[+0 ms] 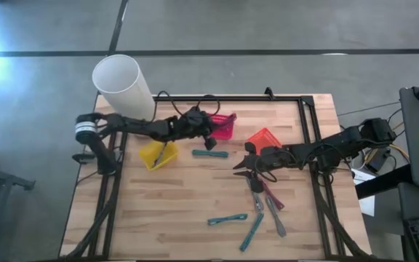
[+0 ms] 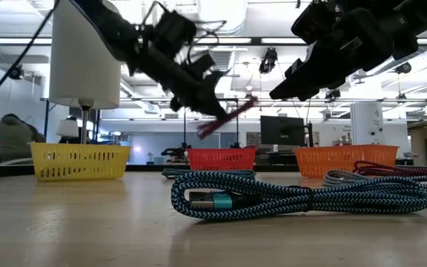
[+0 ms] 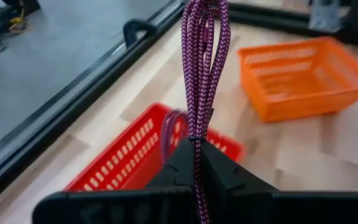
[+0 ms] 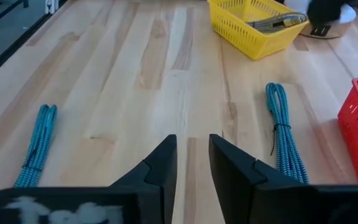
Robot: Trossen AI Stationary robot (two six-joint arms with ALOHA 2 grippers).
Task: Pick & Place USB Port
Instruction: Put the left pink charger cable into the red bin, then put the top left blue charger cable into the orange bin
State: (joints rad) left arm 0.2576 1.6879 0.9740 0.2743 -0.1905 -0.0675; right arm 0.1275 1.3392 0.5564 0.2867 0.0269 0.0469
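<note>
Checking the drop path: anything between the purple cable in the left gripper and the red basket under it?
Nothing visible. The left gripper holds the purple cable above the red basket, with only open air between; a loop already hangs at its rim.

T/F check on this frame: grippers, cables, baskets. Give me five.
1. The left gripper is shut on the purple cable. True.
2. That cable hangs above the yellow basket. False: it is over the red basket.
3. The right gripper holds a teal cable. False: its fingers stand apart with nothing between them.
4. The yellow basket already has a cable in it. True.
5. All cables on the table are teal. False: a dark red one lies near the right gripper.
</note>
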